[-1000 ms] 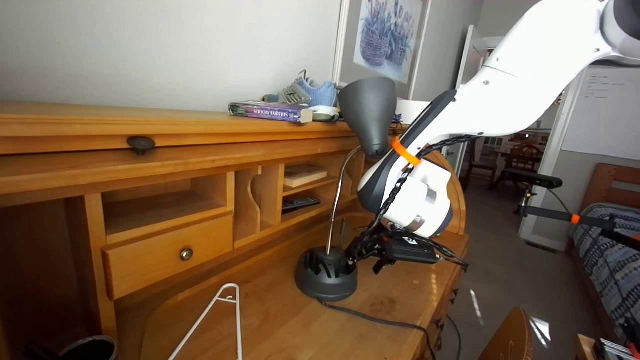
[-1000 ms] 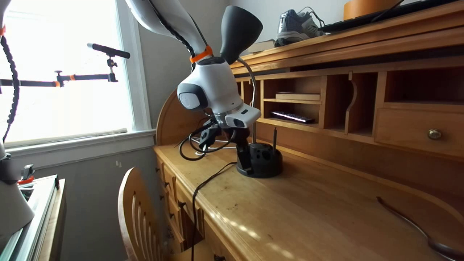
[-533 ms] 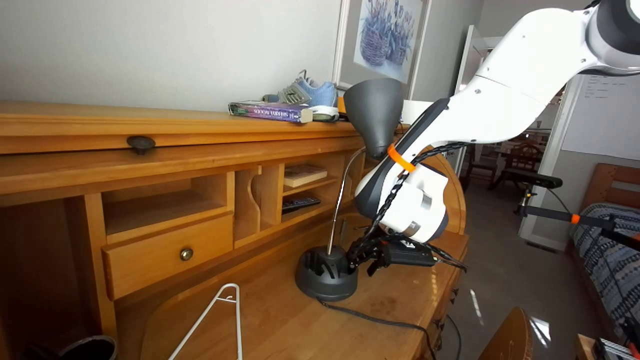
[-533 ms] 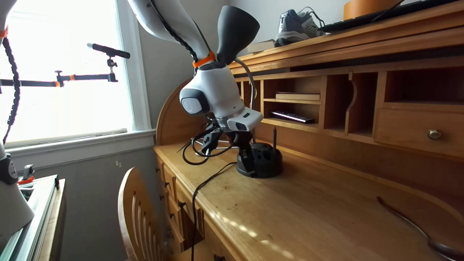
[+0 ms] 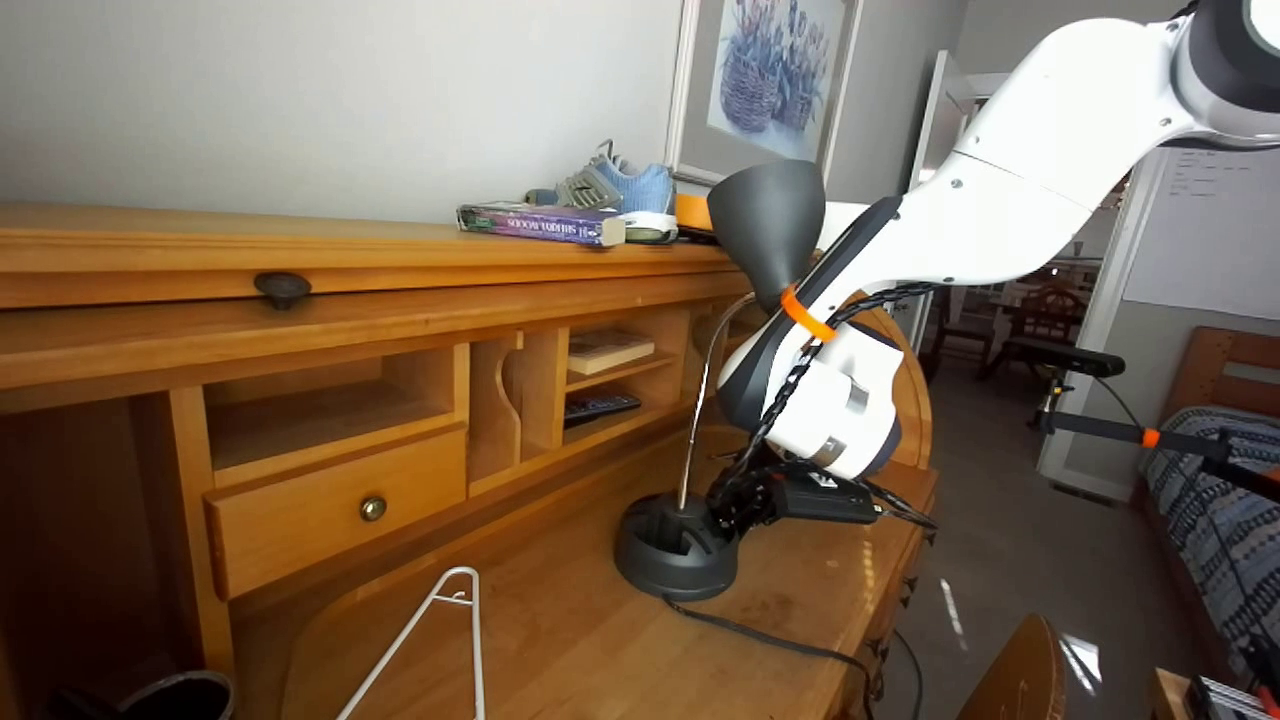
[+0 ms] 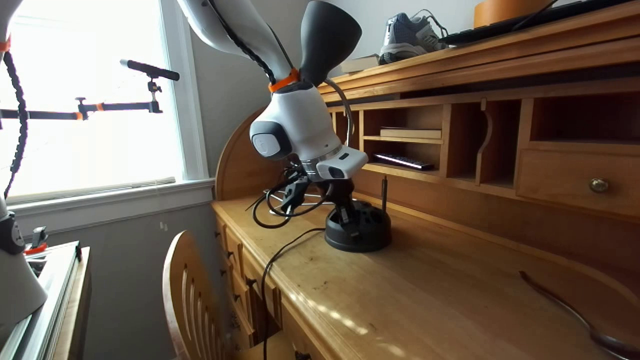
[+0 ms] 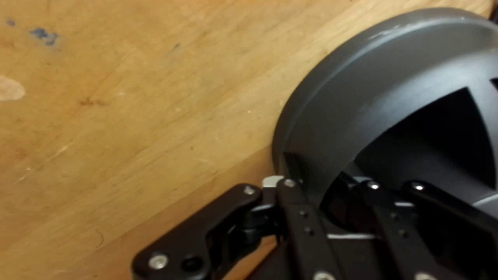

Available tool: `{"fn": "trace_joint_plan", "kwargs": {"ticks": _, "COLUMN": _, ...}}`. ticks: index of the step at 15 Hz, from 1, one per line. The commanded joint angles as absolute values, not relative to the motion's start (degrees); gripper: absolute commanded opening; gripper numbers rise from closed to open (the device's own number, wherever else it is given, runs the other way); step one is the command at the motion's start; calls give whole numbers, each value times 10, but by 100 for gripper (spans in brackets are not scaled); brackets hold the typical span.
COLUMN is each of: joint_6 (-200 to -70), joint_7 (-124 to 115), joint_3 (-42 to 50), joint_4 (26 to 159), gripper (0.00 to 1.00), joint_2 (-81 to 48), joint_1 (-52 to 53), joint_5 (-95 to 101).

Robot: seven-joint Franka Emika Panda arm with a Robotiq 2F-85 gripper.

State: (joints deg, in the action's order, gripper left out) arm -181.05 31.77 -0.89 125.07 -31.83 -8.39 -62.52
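- Honey-coloured wooden desk (image 5: pixel 545 650): I reach over it.
- Cone-shaded dark-grey plastic lamp (image 5: pixel 766 225) with a slim metal stem: on the desk, its round base (image 7: pixel 356 101) in my grip.
- My black metal gripper (image 7: pixel 316 177): nearly closed, pinching the base's wall.
- Thin black rod (image 6: pixel 384 195): upright at the base's edge.

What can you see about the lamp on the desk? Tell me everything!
The lamp looks like dark grey plastic, with a cone shade, wide end up, on a thin, bent, metallic neck. Its round base, with open compartments, stands upright on the desk; a slim dark rod stands in it. A black cord trails from the base over the desk's edge. The gripper seems to pinch the base's wall, one finger on each side.
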Motion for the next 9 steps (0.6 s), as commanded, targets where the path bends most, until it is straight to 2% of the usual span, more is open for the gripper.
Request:
{"fn": "trace_joint_plan", "kwargs": {"ticks": 1, "joint_6": -1819, "joint_7": 322, "joint_3": 6, "joint_4": 1274, "gripper": 4, "joint_2": -317, "joint_1": -94, "joint_5": -627}}
{"fn": "trace_joint_plan", "kwargs": {"ticks": 7, "joint_6": -1822, "joint_7": 327, "joint_3": 18, "joint_4": 1293, "gripper": 4, "joint_2": -309, "joint_1": -103, "joint_5": -629}}
{"fn": "trace_joint_plan", "kwargs": {"ticks": 8, "joint_6": -1823, "joint_7": 326, "joint_3": 19, "joint_4": 1295, "gripper": 20, "joint_2": -307, "joint_1": -103, "joint_5": -629}}
{"fn": "trace_joint_plan", "kwargs": {"ticks": 9, "joint_6": -1823, "joint_7": 327, "joint_3": 21, "joint_4": 1299, "gripper": 43, "joint_2": -302, "joint_1": -104, "joint_5": -629}}
